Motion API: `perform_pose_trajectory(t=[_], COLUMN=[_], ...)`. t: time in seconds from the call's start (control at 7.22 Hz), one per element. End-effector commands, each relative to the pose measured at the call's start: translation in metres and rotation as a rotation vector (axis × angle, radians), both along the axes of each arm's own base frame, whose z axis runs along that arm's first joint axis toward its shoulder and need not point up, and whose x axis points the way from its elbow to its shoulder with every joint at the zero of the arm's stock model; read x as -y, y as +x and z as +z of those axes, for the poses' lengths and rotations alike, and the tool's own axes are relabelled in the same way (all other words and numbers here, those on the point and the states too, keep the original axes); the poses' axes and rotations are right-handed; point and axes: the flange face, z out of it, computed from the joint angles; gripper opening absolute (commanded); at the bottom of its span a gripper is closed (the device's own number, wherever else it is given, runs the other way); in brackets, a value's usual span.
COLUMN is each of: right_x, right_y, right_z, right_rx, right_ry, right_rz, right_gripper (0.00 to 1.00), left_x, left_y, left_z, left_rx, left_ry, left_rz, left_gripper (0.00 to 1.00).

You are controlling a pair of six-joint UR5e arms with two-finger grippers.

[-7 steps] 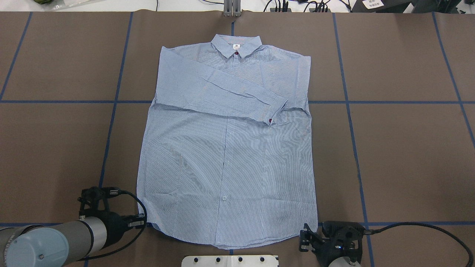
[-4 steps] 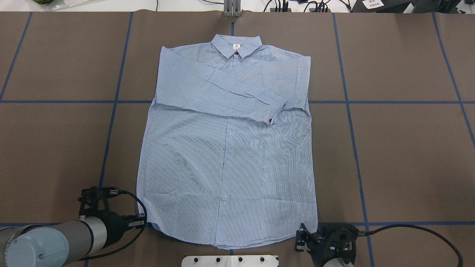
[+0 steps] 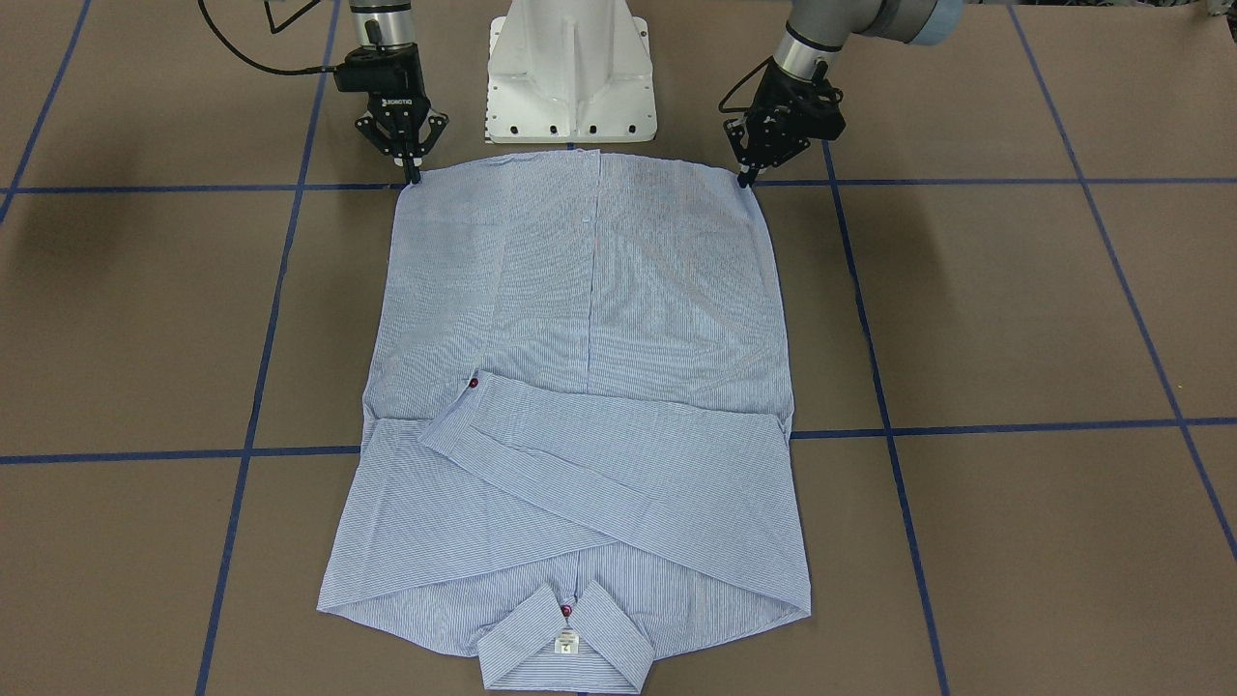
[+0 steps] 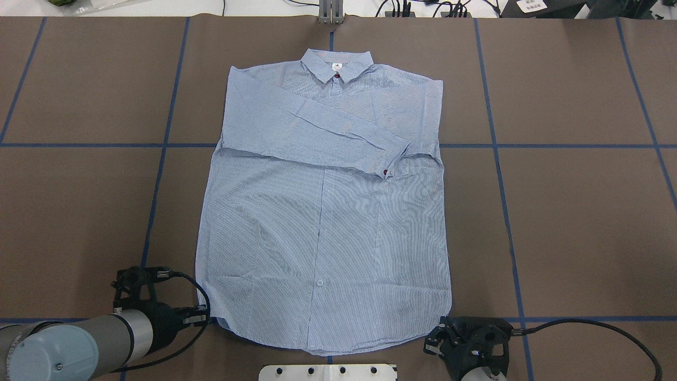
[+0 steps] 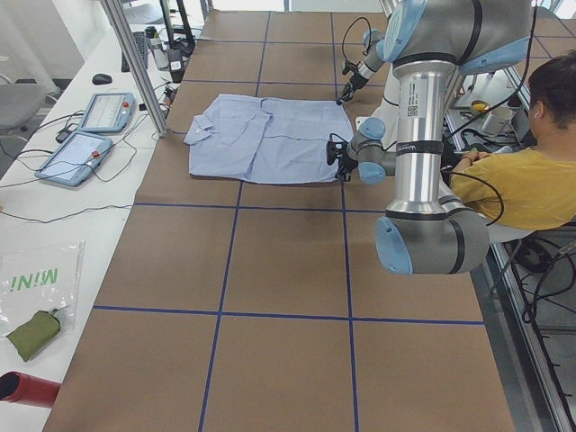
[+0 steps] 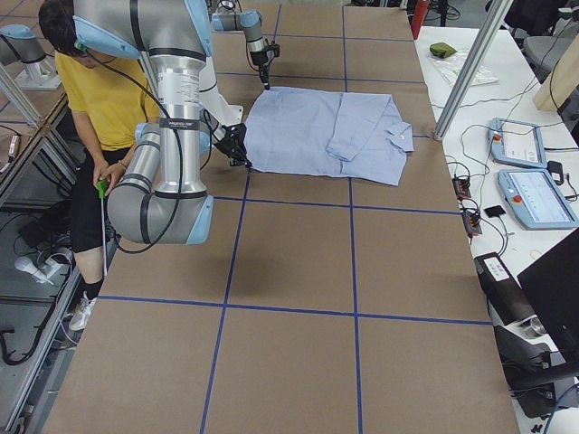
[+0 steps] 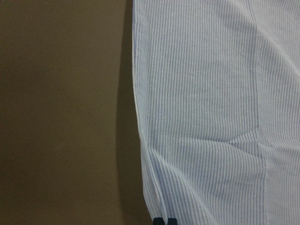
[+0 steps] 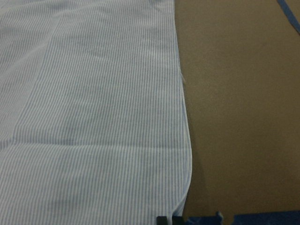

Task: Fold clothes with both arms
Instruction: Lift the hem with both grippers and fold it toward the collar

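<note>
The light blue striped shirt [image 4: 322,211] lies flat on the brown table, collar [image 4: 337,63] at the far side and both sleeves folded across the chest. My left gripper [image 4: 205,318] is at the hem's left corner, its fingertips together on the cloth edge in the left wrist view [image 7: 165,220]. My right gripper [image 4: 439,330] is at the hem's right corner, also pinched shut on the edge [image 8: 168,219]. In the front-facing view both grippers, left [image 3: 746,179] and right [image 3: 414,177], taper to a point on the hem corners of the shirt [image 3: 589,319].
The white pedestal [image 3: 570,68] stands just behind the hem between the arms. Blue tape lines [image 4: 158,169] cross the table. A standing person in yellow [image 5: 522,189] is behind the robot. Control pendants [image 5: 90,135] and a metal post [image 5: 135,63] line the far edge.
My right gripper has moved in towards the shirt's right hem corner and its fingers have come together there. The left gripper has stayed at the left corner.
</note>
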Motion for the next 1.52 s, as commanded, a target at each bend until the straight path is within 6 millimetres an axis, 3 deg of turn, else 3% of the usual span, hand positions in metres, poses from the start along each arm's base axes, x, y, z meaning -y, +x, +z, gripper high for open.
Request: perform_pose_trajectory(t=[0.0, 0.28, 0.42, 0.55, 0.69, 0.83, 0.97, 1.11, 1.38], right_x=[0.004, 0.010, 0.012, 0.014, 0.017, 0.028, 0.038, 0.047, 0.105], right_y=[0.014, 0.086, 0.116, 0.163, 0.194, 0.198, 0.200, 0.189, 0.145], right_z=[-0.018, -0.060, -0.093, -0.131, -0.157, -0.170, -0.172, -0.175, -0.199], right_rx=[0.037, 0.004, 0.028, 0.013, 0.031, 0.073, 0.069, 0.058, 0.038], right_ry=[-0.011, -0.058, -0.087, -0.139, -0.180, -0.194, -0.200, -0.183, -0.106], right_rz=[-0.002, -0.046, -0.069, -0.116, -0.146, -0.123, -0.105, -0.087, -0.008], right_gripper=[0.00, 0.00, 0.00, 0.00, 0.00, 0.00, 0.00, 0.00, 0.00], left_x=[0.001, -0.004, -0.017, -0.027, -0.034, -0.027, -0.019, -0.002, 0.073], left_y=[-0.011, -0.059, -0.103, -0.154, -0.189, -0.200, -0.199, -0.182, -0.145], left_z=[-0.019, -0.068, -0.121, -0.168, -0.196, -0.205, -0.201, -0.194, -0.188], left_rx=[-0.038, -0.103, -0.112, -0.124, -0.165, -0.190, -0.154, -0.115, -0.047], left_ry=[0.004, 0.007, -0.034, -0.061, -0.073, -0.090, -0.106, -0.069, 0.019], left_rz=[-0.004, 0.005, 0.086, 0.138, 0.174, 0.180, 0.163, 0.135, 0.016], left_gripper=[0.00, 0.00, 0.00, 0.00, 0.00, 0.00, 0.00, 0.00, 0.00])
